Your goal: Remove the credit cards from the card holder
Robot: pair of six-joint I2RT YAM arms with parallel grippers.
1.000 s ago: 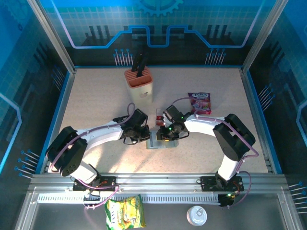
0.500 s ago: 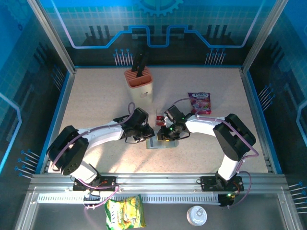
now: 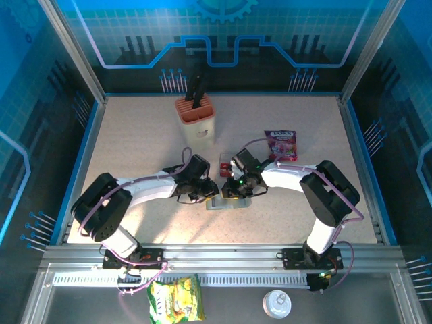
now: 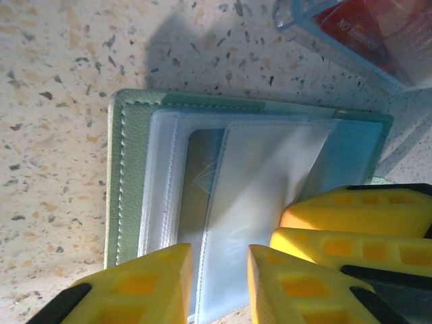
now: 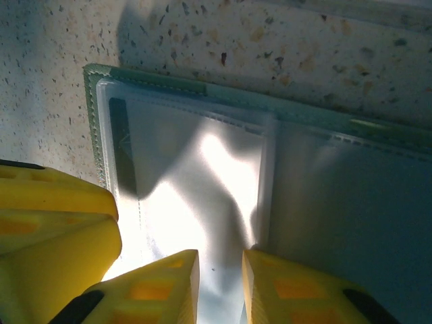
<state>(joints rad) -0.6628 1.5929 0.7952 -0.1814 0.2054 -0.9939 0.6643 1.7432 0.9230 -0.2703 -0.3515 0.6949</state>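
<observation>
Speckled beige tabletop (image 3: 135, 148) lies bare on both outer sides of your arms, out to the blue rim (image 3: 86, 148), so you have room to swing wide either way. The centre is tight: both grippers meet over the card holder (image 3: 233, 204), which lies open and flat towards the near side of the table.

Your left gripper (image 4: 219, 260) stands with a narrow gap, tips over the clear sleeves (image 4: 270, 182). The lower edge of a sleeve runs into that gap, and you cannot tell whether it is pinched. Your right gripper (image 5: 221, 263) is likewise narrowly parted over the sleeve on its side, its fingers just beside the left pair.

The holder's stitched green edge (image 4: 125, 175) faces bare table. Off its far corner, near but apart, sits a clear stand (image 4: 324, 39) with red credit cards (image 4: 364, 27) in it. A dim panel shows behind one sleeve; whether it is a card is unclear.

Farther back stand a knife block (image 3: 196, 118) and a purple snack packet (image 3: 280, 144), both well apart from the holder.
</observation>
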